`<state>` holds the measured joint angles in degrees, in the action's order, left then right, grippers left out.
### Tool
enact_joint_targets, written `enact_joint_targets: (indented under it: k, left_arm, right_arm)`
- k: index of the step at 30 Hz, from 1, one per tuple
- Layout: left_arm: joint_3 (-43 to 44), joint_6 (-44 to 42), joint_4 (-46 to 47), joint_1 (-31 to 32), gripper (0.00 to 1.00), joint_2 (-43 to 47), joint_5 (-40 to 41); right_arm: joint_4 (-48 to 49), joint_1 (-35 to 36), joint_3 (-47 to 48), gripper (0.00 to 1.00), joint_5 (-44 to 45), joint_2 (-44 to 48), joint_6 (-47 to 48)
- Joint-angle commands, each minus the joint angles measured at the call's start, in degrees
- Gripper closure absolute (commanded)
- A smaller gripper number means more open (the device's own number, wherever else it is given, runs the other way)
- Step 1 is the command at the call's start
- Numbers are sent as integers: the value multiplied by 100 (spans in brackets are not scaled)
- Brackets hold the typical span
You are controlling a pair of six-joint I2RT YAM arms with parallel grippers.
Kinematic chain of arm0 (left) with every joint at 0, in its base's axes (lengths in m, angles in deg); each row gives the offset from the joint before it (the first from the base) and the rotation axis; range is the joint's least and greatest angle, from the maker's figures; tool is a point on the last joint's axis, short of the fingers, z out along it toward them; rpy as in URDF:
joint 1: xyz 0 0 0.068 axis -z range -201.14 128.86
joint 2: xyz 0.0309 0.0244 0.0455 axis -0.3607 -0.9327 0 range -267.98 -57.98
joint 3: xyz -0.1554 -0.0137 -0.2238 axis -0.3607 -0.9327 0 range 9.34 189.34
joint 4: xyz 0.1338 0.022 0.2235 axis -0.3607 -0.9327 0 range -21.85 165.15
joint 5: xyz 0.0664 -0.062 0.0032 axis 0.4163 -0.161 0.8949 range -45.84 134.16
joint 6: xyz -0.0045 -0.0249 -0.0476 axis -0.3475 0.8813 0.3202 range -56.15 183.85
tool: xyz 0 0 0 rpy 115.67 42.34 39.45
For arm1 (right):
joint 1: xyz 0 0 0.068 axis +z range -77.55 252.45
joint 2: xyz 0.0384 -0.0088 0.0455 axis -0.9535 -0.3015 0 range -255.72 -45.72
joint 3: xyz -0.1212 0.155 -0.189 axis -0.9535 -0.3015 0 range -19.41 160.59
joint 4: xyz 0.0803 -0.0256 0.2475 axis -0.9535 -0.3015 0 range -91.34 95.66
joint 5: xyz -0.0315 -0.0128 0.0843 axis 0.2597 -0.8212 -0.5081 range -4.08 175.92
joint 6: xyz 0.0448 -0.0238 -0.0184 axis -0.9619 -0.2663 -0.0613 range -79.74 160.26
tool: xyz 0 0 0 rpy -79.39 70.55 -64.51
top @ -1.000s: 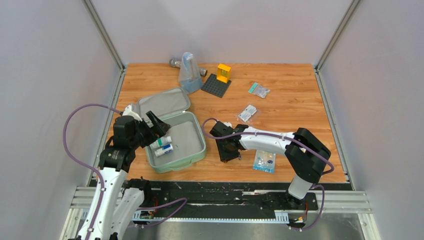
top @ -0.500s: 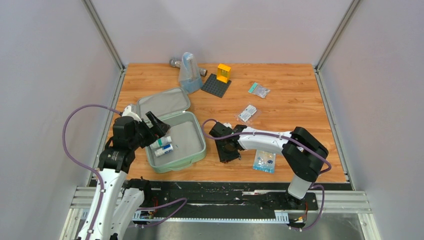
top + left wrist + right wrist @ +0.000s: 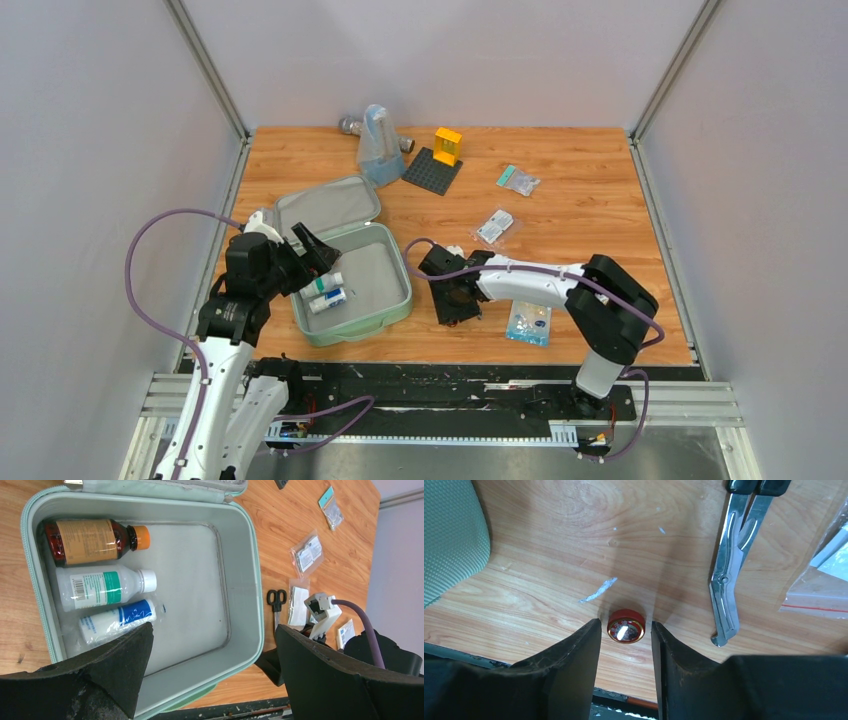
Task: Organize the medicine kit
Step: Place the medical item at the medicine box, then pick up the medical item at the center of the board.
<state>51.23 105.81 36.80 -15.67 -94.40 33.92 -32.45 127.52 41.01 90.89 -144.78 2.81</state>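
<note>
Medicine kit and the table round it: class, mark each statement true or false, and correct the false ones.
1. Three bottles lie in the kit. True.
2. The brown bottle has a white cap. False: its cap is orange.
3. The scissors lie inside the kit. False: they lie on the table, outside it.
4. A red tin sits on the table between the fingers of the right gripper. True.
5. The left gripper grips a bottle. False: it is wide open above the kit and holds nothing.
</note>
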Motion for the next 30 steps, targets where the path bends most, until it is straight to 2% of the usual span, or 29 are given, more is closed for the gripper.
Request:
enact_joint_targets:
  k: [1, 9, 13, 20, 25, 30]
  left_arm:
    - [27, -147, 164, -46, 0, 6, -140]
    - [215, -404, 359, 33, 0, -226, -431]
    - [382, -440, 403, 514, 0, -459, -134]
    - [904, -539, 544, 2147, 0, -1357, 743]
    - [1582, -943, 715, 3429, 2, -2437, 995]
    - [2087, -1267, 812, 4444, 7, -3569, 1433]
  right_arm:
    - [171, 10, -68, 57, 235, 488, -225]
    - [251, -116, -425, 49, 717, 1728, -605]
    - [226, -386, -637, 48, 729, 2020, -809]
    - [195, -767, -987, 47, 738, 2464, -1210]
    - [-148, -1033, -1318, 45, 1210, 3066, -2139]
    - [-222, -1606, -1854, 36, 1332, 3921, -2607]
